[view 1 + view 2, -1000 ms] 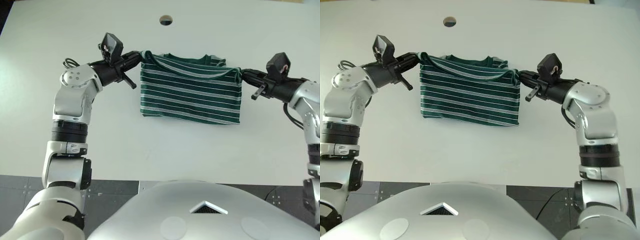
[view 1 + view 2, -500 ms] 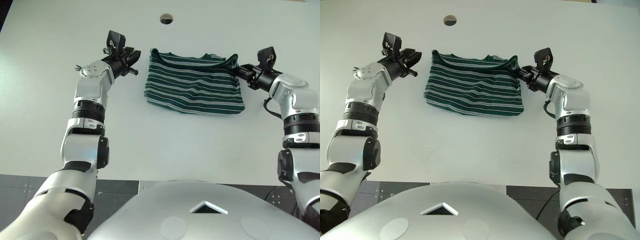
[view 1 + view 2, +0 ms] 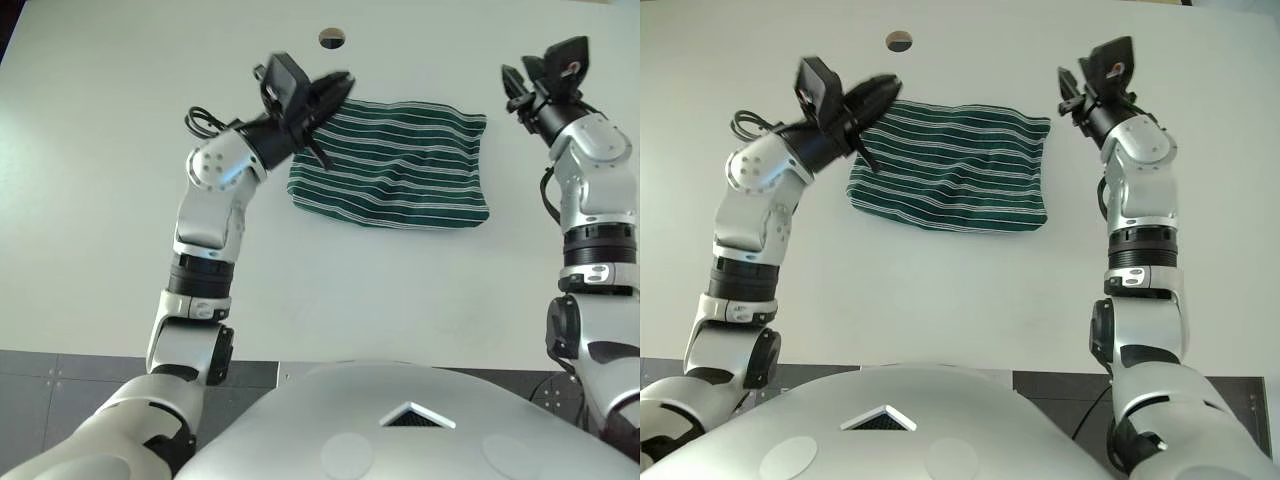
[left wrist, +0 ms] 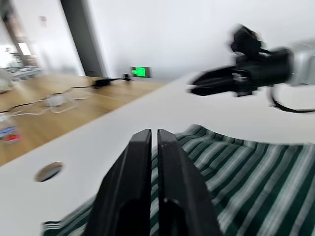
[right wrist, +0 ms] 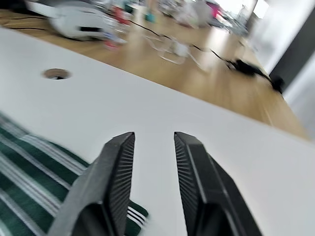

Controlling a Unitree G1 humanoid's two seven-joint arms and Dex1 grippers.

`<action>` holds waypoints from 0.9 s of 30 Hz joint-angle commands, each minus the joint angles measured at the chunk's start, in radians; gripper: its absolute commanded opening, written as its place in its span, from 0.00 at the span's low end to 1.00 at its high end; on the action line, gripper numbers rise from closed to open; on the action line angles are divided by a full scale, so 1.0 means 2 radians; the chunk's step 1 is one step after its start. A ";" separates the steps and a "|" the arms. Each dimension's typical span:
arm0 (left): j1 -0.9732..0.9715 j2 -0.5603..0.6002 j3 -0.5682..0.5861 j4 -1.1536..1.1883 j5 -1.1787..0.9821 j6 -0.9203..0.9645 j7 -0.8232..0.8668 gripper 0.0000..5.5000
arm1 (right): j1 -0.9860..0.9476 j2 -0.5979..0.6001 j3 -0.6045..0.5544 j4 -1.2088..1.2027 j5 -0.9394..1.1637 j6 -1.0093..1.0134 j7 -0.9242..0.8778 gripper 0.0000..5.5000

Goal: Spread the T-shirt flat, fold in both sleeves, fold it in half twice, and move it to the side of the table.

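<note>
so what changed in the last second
Both grippers let go of the T-shirt: the left gripper first, then the right gripper. The shirt's far edge came down and it lies folded flat. The left gripper swung in over its far left corner; the right drew off to the right, open. The table and its hole stayed.
</note>
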 commanded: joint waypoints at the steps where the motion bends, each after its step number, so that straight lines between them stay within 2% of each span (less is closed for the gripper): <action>1: 0.025 0.014 -0.046 -0.028 0.030 0.028 -0.014 0.02 | 0.013 -0.007 0.057 0.001 -0.062 -0.048 0.017 0.12; 4: 0.039 0.025 -0.078 -0.023 0.055 0.050 -0.021 0.02 | 0.008 -0.001 0.094 0.027 -0.104 -0.069 0.019 0.03; 11: 0.051 0.058 -0.139 -0.002 0.119 0.102 -0.040 0.02 | -0.019 0.008 0.143 0.109 -0.168 -0.085 0.022 0.03; 16: 0.045 0.085 -0.148 0.034 0.142 0.124 -0.055 0.02 | 0.001 -0.023 0.184 0.102 -0.222 -0.077 0.049 0.03; 22: 0.074 0.162 -0.148 -0.017 0.146 0.123 -0.098 0.02 | 0.075 -0.124 0.201 -0.025 -0.249 -0.045 0.136 0.03; 27: 0.075 0.201 -0.115 -0.030 0.135 0.103 -0.109 0.02 | 0.177 -0.200 0.175 -0.243 -0.200 0.012 0.232 0.03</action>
